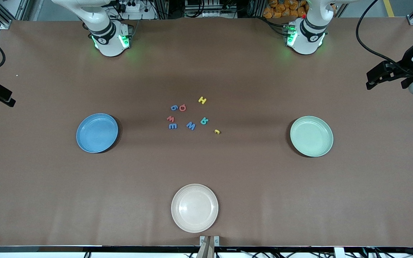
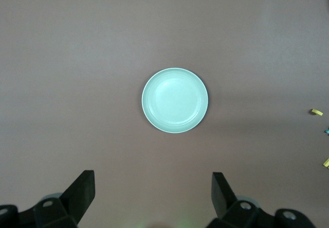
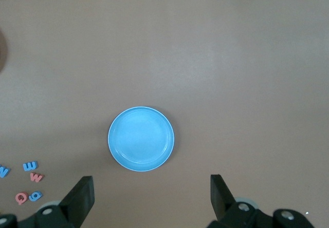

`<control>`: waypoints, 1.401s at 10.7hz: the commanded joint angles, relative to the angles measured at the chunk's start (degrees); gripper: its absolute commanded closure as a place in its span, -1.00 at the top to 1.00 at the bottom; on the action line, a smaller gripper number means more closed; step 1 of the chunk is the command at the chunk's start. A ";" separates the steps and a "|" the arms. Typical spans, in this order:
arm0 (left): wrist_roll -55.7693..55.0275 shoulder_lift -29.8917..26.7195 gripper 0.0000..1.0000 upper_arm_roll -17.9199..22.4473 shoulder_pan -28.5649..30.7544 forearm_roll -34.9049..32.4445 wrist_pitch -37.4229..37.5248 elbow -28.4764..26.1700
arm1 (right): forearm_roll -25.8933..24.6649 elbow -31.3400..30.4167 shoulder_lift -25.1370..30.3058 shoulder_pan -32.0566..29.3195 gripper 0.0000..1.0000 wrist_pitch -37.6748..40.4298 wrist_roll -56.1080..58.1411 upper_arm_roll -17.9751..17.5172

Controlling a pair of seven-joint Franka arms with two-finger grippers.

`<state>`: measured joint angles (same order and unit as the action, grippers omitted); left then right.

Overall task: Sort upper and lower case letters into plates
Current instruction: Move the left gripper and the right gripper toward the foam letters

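Front view: tiny letters (image 1: 191, 116) clustered between blue plate (image 1: 97, 133) and mint plate (image 1: 311, 136) — both jaws wide, empty.

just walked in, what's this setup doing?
Nothing is handled yet. Eight toy letters lie loose mid-table, none in a plate. The blue plate sits toward the right arm's end, the mint plate toward the left arm's end, and a cream plate nearest the front camera. The left gripper hangs open over the mint plate; the right gripper hangs open over the blue one.
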<state>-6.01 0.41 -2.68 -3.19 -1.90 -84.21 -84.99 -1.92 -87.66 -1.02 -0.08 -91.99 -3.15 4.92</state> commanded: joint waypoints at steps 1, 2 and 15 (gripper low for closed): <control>1.09 -0.49 1.00 0.05 0.03 1.28 0.54 0.35 | 1.13 -3.64 2.94 -0.53 1.00 -2.05 -0.02 0.09; 1.09 -0.41 1.00 0.13 0.03 1.37 0.54 0.35 | 1.13 -5.92 4.52 -0.45 1.00 -3.54 -0.02 0.26; -7.48 8.20 1.00 -20.06 -6.98 8.17 -8.58 -1.48 | 0.96 -6.47 3.84 1.74 1.00 -3.99 -0.89 0.00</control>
<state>-9.20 7.18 -20.28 -7.56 8.14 -90.63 -86.14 -1.66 -92.96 2.37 0.65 -95.36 -3.16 4.94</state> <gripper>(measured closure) 0.000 0.000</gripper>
